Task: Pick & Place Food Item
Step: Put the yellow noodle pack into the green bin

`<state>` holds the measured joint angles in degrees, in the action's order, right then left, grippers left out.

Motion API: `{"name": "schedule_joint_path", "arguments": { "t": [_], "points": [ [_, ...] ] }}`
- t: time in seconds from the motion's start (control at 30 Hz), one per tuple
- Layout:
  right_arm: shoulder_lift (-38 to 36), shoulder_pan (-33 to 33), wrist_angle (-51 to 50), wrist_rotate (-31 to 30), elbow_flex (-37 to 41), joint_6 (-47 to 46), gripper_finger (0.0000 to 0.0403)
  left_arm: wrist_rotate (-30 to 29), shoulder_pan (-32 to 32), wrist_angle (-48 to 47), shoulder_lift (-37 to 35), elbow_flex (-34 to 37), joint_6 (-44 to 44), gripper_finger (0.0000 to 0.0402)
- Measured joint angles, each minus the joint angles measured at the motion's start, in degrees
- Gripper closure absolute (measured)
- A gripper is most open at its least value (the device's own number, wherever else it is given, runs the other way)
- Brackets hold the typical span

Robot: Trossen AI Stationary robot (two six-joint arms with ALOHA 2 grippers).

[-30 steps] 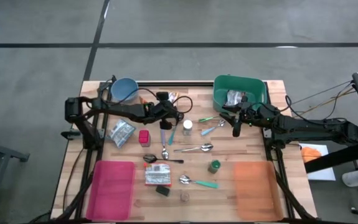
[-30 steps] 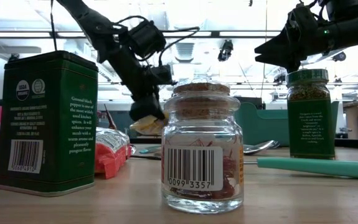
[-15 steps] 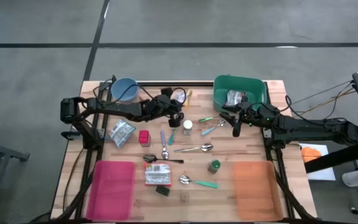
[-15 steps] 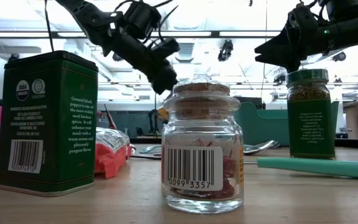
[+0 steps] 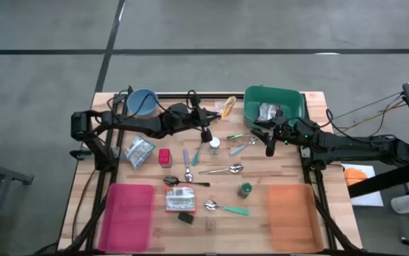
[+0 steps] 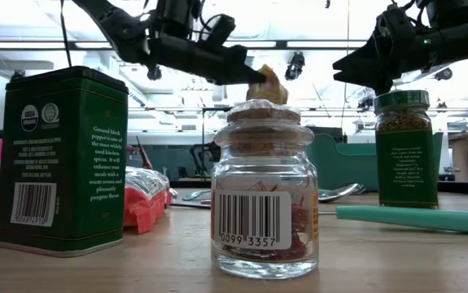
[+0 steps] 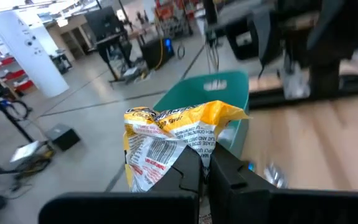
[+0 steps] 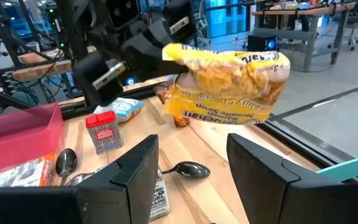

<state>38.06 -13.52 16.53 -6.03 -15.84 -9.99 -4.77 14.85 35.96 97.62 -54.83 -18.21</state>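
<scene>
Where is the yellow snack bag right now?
In the high view the yellow snack bag hangs above the table's far edge, pinched in the left end effector, just left of the green bin.

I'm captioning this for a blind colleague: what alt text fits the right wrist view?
The left gripper, jaws shut, holds a yellow snack bag in the air above a wooden table. Below lie a spoon, a red spice tin and a pink tray.
</scene>
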Motion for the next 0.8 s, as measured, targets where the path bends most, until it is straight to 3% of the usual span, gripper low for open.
{"name": "schedule_joint_path", "arguments": {
  "t": [0.2, 0.4, 0.6, 0.8],
  "points": [
    [0.0, -0.04, 0.0, 0.01, 0.0, 0.07, 0.0216, 1.98, 0.57, 12.69, 3.08, 0.0, 7.73, 0.04],
    [0.0, -0.02, 0.0, 0.01, 0.0, 0.04, 0.0216, 3.14, 0.57, 25.3, 9.05, -1.14, 9.78, 0.04],
    [0.0, -0.02, -0.01, 0.0, 0.0, -0.02, 0.0216, 3.36, 0.59, 24.24, 14.73, -8.51, 14.78, 0.04],
    [0.0, 0.0, 0.0, -0.01, 0.0, -0.02, 0.0216, 5.66, 1.16, 15.76, 19.35, -18.45, 15.01, 0.04]
  ]
}}
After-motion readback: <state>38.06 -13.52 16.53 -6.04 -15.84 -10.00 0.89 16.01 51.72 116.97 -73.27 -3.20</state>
